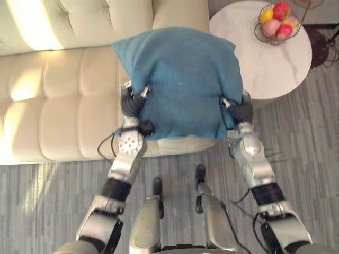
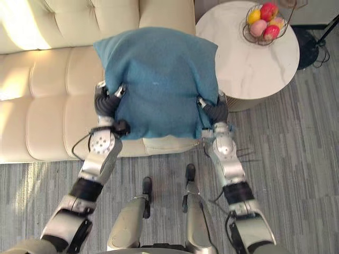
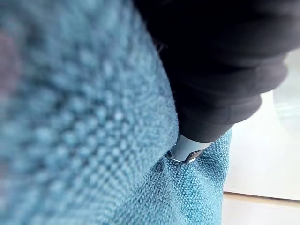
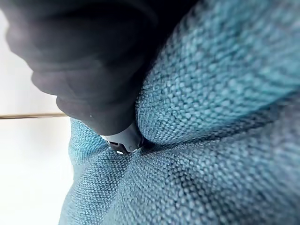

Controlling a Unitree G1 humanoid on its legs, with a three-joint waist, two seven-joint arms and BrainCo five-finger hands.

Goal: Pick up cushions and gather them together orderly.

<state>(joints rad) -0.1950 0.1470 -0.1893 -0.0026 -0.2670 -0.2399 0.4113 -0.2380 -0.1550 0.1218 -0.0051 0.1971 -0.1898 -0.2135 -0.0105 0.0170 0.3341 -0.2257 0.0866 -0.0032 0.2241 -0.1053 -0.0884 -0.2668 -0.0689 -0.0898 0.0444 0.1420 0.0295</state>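
blue cushion (image 1: 183, 79) is up off the cream sofa (image 1: 53, 106), held roughly flat over the sofa's right-end seat and covering part of the backrest there. its near edge hangs just over the sofa's front edge.

left hand (image 1: 131, 100) is on the cushion's edge on the side toward the sofa's middle. silver fingertips (image 1: 143, 92) are curled over the upper face and pinch the fabric. in the left wrist view the dark cover (image 3: 220, 70) lies against the weave and one finger (image 3: 185, 152) is sunk into a fold, the rest buried.

right hand (image 1: 238, 108) is the same on the cushion's opposite edge, toward the sofa's right end. its fingers are clamped on the cloth. in the right wrist view we see one finger (image 4: 123, 140) pressed into a crease, with the fabric bulging round it.

so we have both hands closed on the cushion, one per side, and nothing else in either.

round white table (image 1: 275, 63) stands just beside the sofa's right end. a wire basket (image 1: 259, 32) of fruit sits on it, well apart from the cushion. grey plank floor (image 1: 307, 137) runs in front of the sofa.
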